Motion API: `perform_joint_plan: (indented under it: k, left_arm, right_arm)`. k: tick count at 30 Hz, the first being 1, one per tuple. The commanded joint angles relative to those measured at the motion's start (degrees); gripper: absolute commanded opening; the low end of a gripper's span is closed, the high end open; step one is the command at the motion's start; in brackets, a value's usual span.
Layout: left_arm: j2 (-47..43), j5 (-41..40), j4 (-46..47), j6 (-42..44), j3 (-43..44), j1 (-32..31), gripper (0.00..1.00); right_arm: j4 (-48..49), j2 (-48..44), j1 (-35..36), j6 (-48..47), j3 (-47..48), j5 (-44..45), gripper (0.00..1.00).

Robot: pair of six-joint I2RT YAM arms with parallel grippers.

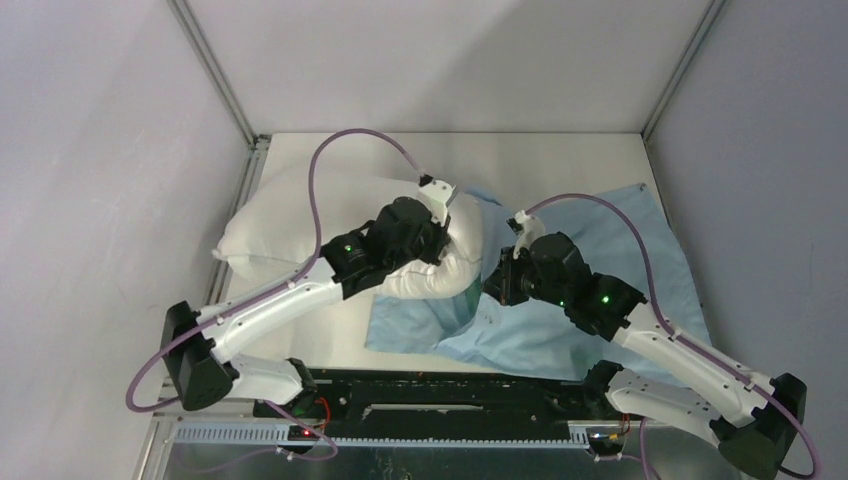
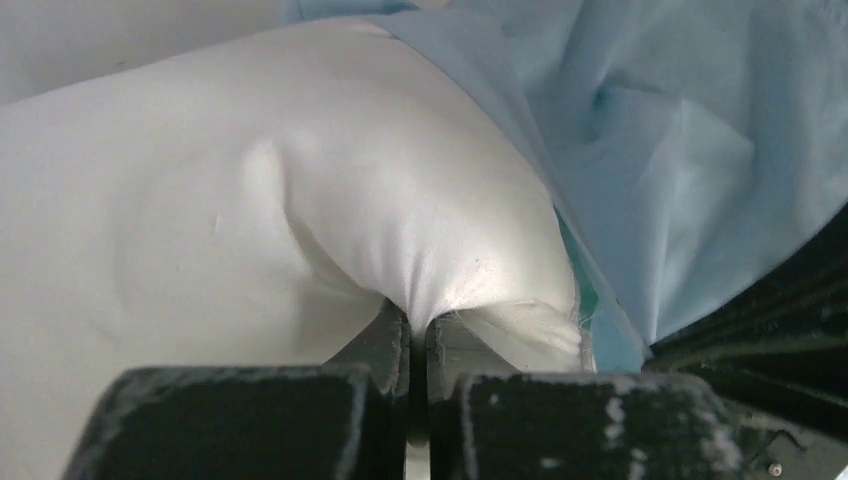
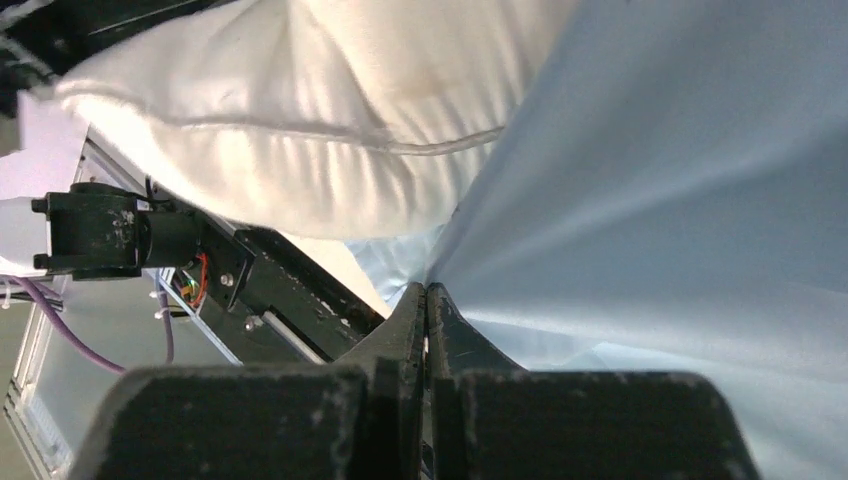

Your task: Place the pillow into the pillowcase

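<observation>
Pillow: the plump off-white rectangular fabric pillow [image 1: 285, 215] lies left of centre in the top view, its right end curling into the case mouth.
Pillowcase: the thin wrinkled light blue fabric pillowcase [image 1: 620, 225] spreads across the right half, its edge lapping that end.
Left: the left gripper [image 2: 418, 322] is pinched tight on a fold of pillow cloth.
Right: the right gripper [image 3: 427, 298] clamps the pillowcase edge, drawn taut.
Doing it well: drive the pinched end rightward and deep, with the mouth held raised; a thin pinch may slip.

No text, brand, number or sign is reading legibly in any view. A small pale patch [image 1: 487, 312], perhaps a label, is showing on the pillowcase [image 1: 560, 330] toward the tabletop's [image 1: 560, 160] near edge; nothing on it is resolving.
</observation>
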Motion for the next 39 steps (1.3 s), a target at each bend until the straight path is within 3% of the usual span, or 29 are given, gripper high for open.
perform_joint_plan:
  k: [1, 5, 10, 20, 24, 31, 37, 39]
  left_arm:
    - [3.93, -1.19, 16.32, -6.89, 0.60, 0.74, 0.00]
    - [8.96, -2.89, 30.32, -17.42, -8.78, -1.63, 0.00]
    - [11.89, -7.36, 38.93, -26.01, -18.77, -5.84, 0.00]
    - [16.08, -9.84, 43.00, -36.40, -27.08, -15.84, 0.00]
    - [13.23, -8.65, 44.62, -40.37, -30.90, -16.77, 0.02]
    - [-1.83, -11.98, 33.05, -38.54, -29.98, -15.51, 0.34]
    - [-9.51, -13.52, 23.96, -36.44, -26.62, -12.82, 0.43]
    - [-11.66, -13.55, 22.44, -35.23, -25.87, -11.62, 0.45]
  right_arm:
    - [0.74, -2.27, 1.26, 0.78, 0.35, -5.51, 0.00]
    - [1.54, -3.09, 0.53, 2.32, 2.68, -10.69, 0.00]
    - [4.64, -3.59, -3.05, 6.70, 4.30, -16.59, 0.00]
    - [10.58, -1.23, -11.51, 11.82, 5.72, -19.73, 0.00]
    - [9.69, 1.14, -11.65, 10.27, 5.72, -17.13, 0.00]
    - [2.64, 2.03, -9.69, 5.16, 5.09, -8.77, 0.00]
    - [-0.68, 2.54, -9.06, 1.84, 5.06, -6.11, 0.00]
    - [-1.20, 2.55, -8.80, 1.18, 5.09, -5.81, 0.04]
